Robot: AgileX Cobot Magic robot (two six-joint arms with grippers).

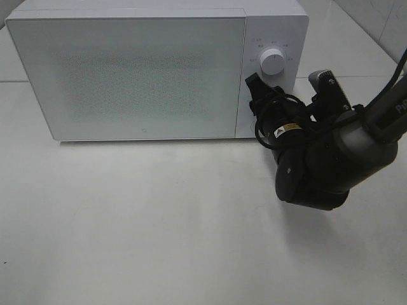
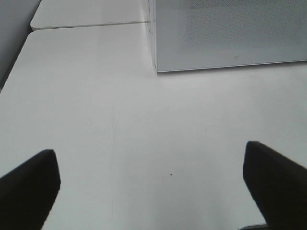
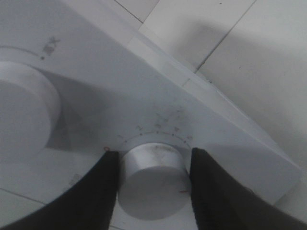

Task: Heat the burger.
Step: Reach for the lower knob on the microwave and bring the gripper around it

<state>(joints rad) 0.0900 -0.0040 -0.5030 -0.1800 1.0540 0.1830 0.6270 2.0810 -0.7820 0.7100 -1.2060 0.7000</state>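
One arm (image 1: 356,136) reaches — end effector (image 3: 152,160) gripping knob (image 3: 151,189).

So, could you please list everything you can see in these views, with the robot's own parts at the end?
microwave: one, white, door shut, at the back of the table
upper knob: one, white, on the microwave's right-hand panel
lower knob: one, white, below the upper knob on the same panel
table: one, white, under everything
left gripper: one, black fingers, open, over the table near a front corner of the microwave
right gripper: one, black, closed on the lower knob
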